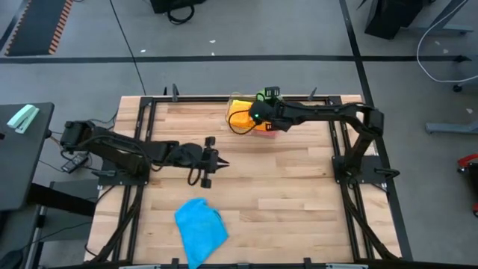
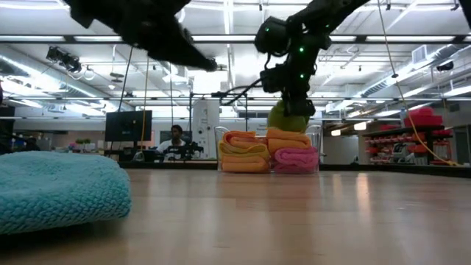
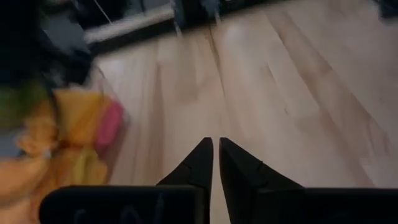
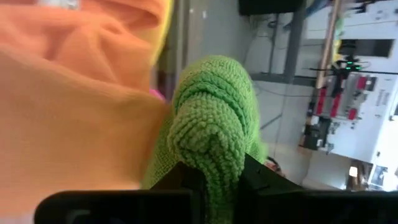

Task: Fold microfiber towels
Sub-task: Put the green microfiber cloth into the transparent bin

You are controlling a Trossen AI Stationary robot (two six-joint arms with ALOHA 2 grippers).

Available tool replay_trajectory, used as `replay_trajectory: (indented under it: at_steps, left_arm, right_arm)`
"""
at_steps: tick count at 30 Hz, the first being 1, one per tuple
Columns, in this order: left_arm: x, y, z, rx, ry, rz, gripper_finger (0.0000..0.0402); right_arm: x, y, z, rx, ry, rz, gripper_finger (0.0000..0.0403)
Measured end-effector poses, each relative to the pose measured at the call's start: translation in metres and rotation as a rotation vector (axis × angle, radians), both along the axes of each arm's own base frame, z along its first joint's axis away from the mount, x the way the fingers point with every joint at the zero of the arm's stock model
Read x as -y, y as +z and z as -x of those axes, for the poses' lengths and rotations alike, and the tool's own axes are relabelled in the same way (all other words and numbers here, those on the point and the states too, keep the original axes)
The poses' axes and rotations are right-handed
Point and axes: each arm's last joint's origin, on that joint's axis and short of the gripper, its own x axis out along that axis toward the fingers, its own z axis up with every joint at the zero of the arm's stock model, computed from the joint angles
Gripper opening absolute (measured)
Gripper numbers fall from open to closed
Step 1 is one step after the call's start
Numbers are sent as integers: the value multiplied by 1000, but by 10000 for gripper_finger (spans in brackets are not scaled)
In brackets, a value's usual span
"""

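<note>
Near the front left of the wooden surface (image 1: 299, 187) lies a blue towel (image 1: 202, 229), loosely bunched and lying apart from everything else. Beyond it, over the middle-left of the boards, the left end effector (image 1: 213, 159) hangs above bare wood with its two fingers clenched together and nothing between them. Farther right, at the back edge, a clear tray (image 2: 318, 147) holds a stack of orange towels (image 2: 244, 152), with another orange towel on top of a pink towel (image 2: 296, 160) beside it. Just above that tray, the right end effector (image 4: 214, 177) is clamped on a green towel (image 4: 214, 118), which bulges out between its fingers, close against the orange cloth.
</note>
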Motion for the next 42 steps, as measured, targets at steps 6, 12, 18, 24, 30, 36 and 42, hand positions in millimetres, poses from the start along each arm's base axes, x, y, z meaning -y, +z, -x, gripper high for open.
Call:
replay_trajectory:
  at_steps: [6, 12, 18, 24, 30, 36, 42]
  left_arm:
    - [-6, 7, 18, 58, 26, 31, 40]
    - [-5, 19, 24, 126, 48, 104, 32]
    - [-6, 21, 24, 140, 88, 194, 30]
    - [-3, 21, 24, 153, 106, 262, 35]
    - [-3, 22, 24, 155, 116, 286, 23]
    - [-3, 21, 24, 155, 115, 286, 24]
    - [-4, 21, 24, 153, 116, 281, 28]
  right_arm:
    - [-10, -18, -6, -95, 11, -44, 43]
    - [-22, -30, -10, -104, 87, -178, 53]
    - [-25, -32, -12, -72, 114, -255, 68]
    - [-26, -33, -12, -59, 131, -314, 100]
    - [-25, -17, -15, -58, 139, -357, 139]
    - [-13, 7, -14, 41, 124, -592, 163]
    - [8, 6, -2, 101, 43, -748, 182]
